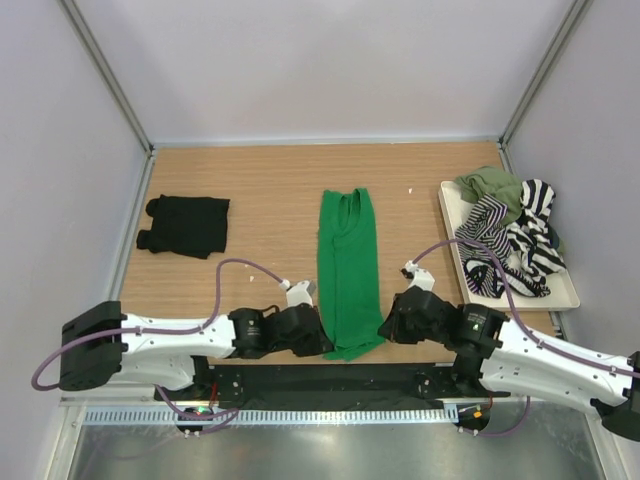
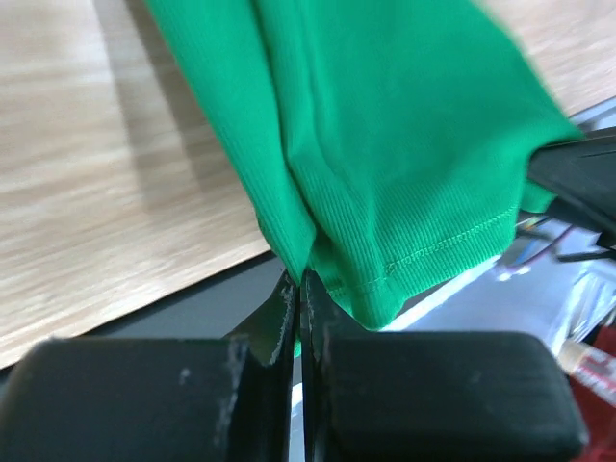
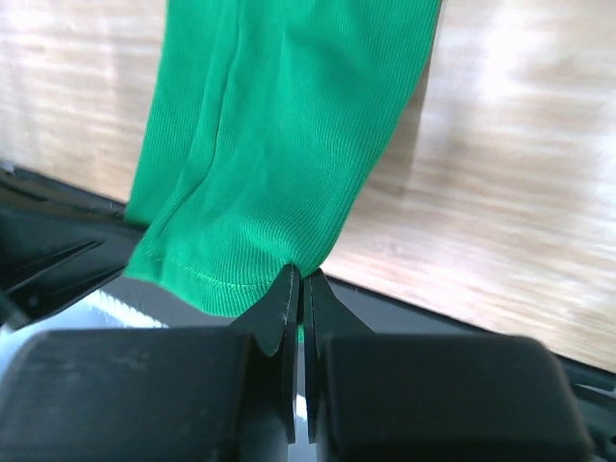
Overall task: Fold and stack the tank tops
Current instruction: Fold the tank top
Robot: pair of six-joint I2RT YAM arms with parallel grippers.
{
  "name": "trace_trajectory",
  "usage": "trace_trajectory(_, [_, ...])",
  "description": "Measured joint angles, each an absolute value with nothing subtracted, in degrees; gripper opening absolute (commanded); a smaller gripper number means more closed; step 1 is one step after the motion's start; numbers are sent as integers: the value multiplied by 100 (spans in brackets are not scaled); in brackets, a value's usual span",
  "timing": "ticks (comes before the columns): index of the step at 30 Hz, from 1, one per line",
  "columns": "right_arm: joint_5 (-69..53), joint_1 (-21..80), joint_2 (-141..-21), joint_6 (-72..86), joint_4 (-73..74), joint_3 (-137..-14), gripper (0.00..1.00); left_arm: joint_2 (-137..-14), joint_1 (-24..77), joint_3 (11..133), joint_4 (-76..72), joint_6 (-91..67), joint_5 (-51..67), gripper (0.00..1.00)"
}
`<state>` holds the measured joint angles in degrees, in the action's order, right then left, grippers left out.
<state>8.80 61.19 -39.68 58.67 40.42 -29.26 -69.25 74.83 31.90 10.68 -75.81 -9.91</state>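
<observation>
The bright green tank top (image 1: 348,262) lies folded lengthwise as a long strip down the table's middle, its hem end at the near edge. My left gripper (image 1: 322,338) is shut on the hem's left corner, where green cloth (image 2: 385,144) is pinched between the fingers. My right gripper (image 1: 385,328) is shut on the hem's right corner (image 3: 279,173). A folded black tank top (image 1: 186,224) lies at the far left. The olive tank top (image 1: 492,186) and the black-and-white striped tops (image 1: 510,245) lie heaped at the right.
A white tray (image 1: 566,296) at the right holds the heaped garments. The black base plate (image 1: 330,378) of the arms runs along the near table edge, just below the hem. Grey walls close the back and sides.
</observation>
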Motion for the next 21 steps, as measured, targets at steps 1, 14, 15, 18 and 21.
trace_trajectory(1, [1004, 6119, -4058, 5830, 4075, -3028, 1, -6845, 7424, 3247, 1146, -7557, -1009, 0])
trace_trajectory(14, [2128, 5089, -6252, 4646, 3916, -4925, 1, -7039, 5627, 4434, 1813, -6549, -764, 0])
trace_trajectory(15, [2117, 4934, -6359, 4552, 3839, -5009, 1, -7181, 5450, 4558, 1815, -6462, -722, 0])
trace_trajectory(18, [2049, 4508, -6694, 4259, 3671, -5258, 1, -7564, 5107, 4899, 1868, -6228, -600, 0])
trace_trajectory(21, [1992, 4202, -7126, 3990, 3529, -5542, 1, -7985, 4818, 5341, 1925, -5961, -493, 0])
